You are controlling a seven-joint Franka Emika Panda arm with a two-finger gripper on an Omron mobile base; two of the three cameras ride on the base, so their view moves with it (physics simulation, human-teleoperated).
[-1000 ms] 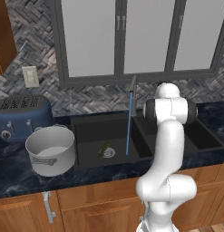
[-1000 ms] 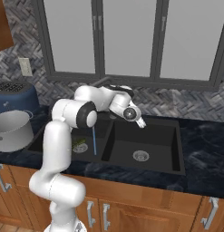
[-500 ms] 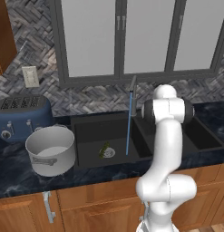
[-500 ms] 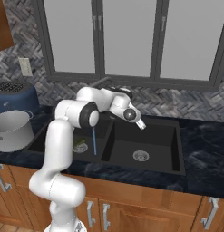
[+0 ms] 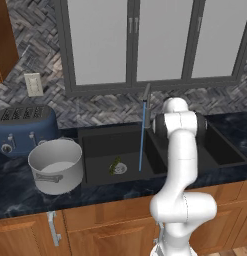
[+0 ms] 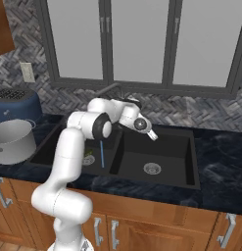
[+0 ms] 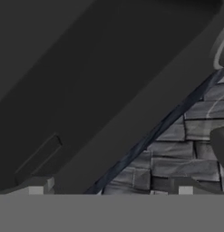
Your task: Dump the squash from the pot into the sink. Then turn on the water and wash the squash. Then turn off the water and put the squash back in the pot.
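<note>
From the left base camera I can see the squash (image 5: 115,165) lying on the floor of the sink's (image 5: 95,137) wider left basin, just beside the round silver drain (image 5: 121,168), with a thin blue stream of water (image 5: 141,135) falling from the faucet (image 5: 146,93) and landing close to the right of it. The pot (image 5: 56,165) stands upright on the dark counter (image 5: 15,197) to the left of the sink, its pale inside showing nothing in it, and the blue toaster (image 5: 25,128) sits behind it against the tiled wall. In the right base camera the arm reaches across the divider between the two basins, and the gripper (image 6: 153,136) hangs over the back of the right basin, near the wall and well apart from the squash (image 6: 87,155), which peeks out past the arm in the left basin. The same stream (image 6: 102,152) runs down behind the arm's elbow there. Through the hand camera I look at the dark sink wall and the grey herringbone tiles (image 7: 186,154), with the two finger tips (image 7: 35,186) standing wide apart at the bottom and nothing between them, so the pincer is spread and holds nothing.
</note>
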